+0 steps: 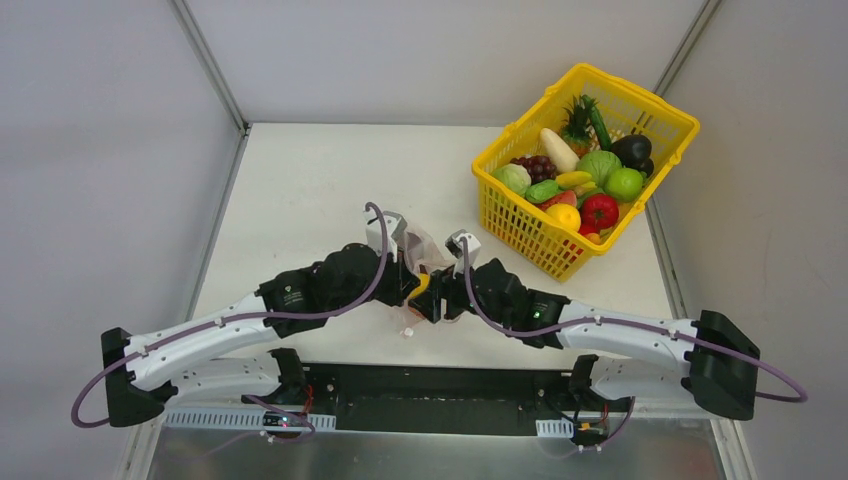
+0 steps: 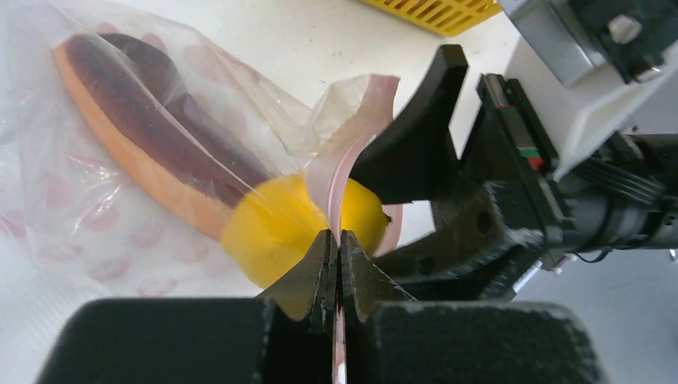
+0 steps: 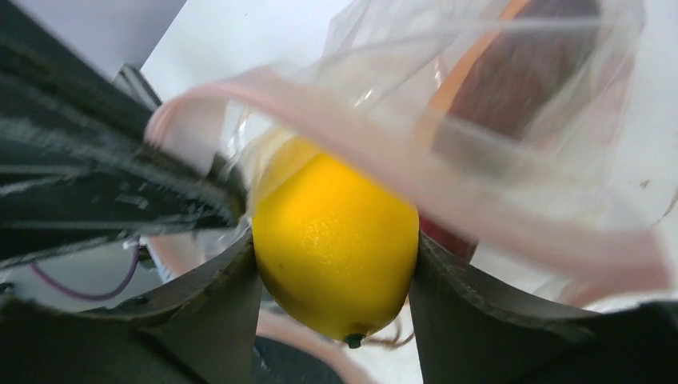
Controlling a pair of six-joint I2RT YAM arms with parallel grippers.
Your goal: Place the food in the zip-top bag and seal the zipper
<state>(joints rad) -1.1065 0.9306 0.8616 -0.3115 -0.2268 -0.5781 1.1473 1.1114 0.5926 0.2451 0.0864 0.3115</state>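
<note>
- Lemon: one smooth, glossy, oval fruit of yellow plastic with a small dark nub at its near end. The two black fingers of my right gripper are closed on its sides.
- It sits at the mouth of the zip-top bag, with clear film draped over its far half. The bag is held up crumpled above the desk between my two arms, near the front edge.
- The bag is a single thin, floppy, see-through pouch, wrinkled and printed with faint pink blotches.
- The zipper is one pale pink-red strip. In the right wrist view one lip of it arcs over the top of the lemon, blurred there.
- My left gripper is clamped on that strip just beside the lemon, with only the thin pink edge between its jaws.
- One item is already inside the bag: a long, rounded toy piece, dark brown on top with an orange band along its edge, lying against the lemon. I cannot tell what food it is.
- That makes two food pieces at the bag, with the two grippers meeting nose to nose over it.
- Further out, toward the far right corner, one yellow lattice basket of hard plastic stands well apart from the bag.
- In it I count one purple grape bunch, one shiny red tomato, one spiky pineapple, one leafy cabbage and a paler second head. The other pieces are heaped too closely for me to count.
</note>
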